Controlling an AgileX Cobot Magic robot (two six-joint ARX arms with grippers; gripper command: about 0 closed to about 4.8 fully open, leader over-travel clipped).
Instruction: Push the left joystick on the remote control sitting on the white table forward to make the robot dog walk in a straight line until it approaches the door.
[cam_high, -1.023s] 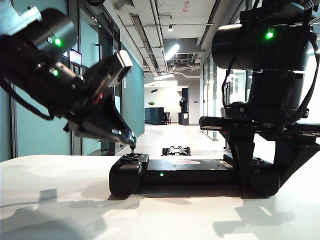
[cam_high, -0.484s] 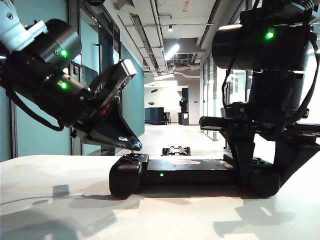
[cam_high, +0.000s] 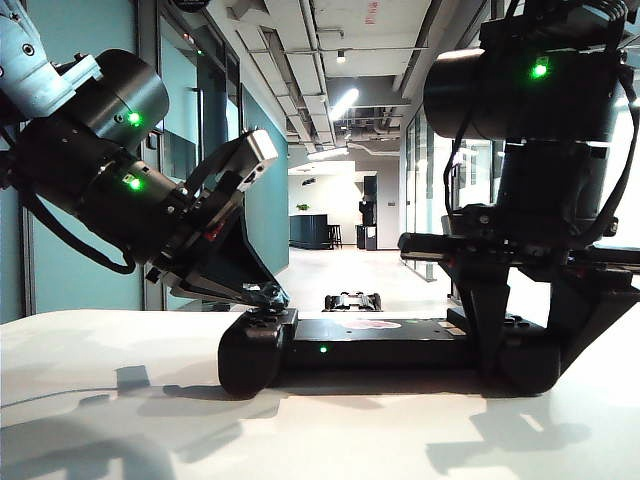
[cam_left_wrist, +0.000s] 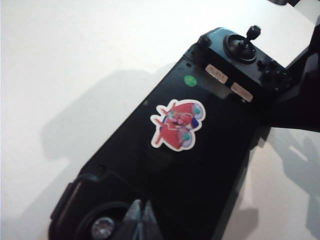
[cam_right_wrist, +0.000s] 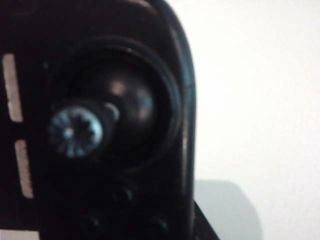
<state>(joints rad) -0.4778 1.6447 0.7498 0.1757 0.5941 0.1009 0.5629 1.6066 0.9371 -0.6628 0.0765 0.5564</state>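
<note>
A: Far left, the left gripper (cam_high: 268, 293) slants down from ten o'clock, tips low over the left end of the remote (cam_high: 385, 350).

B: Open or closed?

A: Closed, tips pinched to one point (cam_left_wrist: 141, 218). They hold nothing; they sit right beside the left joystick (cam_left_wrist: 103, 228), whose knob shows just off the tips in the wrist view. Touching or not, I can't tell.

B: And the remote itself?

A: Flat on the table (cam_high: 120, 400), dead centre, a green light (cam_high: 322, 349) glowing on its front edge. There's a red cartoon sticker (cam_left_wrist: 176, 124) on top.

B: Anything past it?

A: At twelve o'clock, down the corridor, the dog (cam_high: 352, 301) is low on the floor, small and well apart from the table.

B: Now the right side.

A: The right gripper (cam_high: 520, 330) comes straight down from one o'clock. Its fingers (cam_high: 487, 320) straddle the right end of the remote, clamping the body between them. Its wrist camera stares at the right joystick (cam_right_wrist: 76, 131), blurry, tilted in its round socket.
</note>
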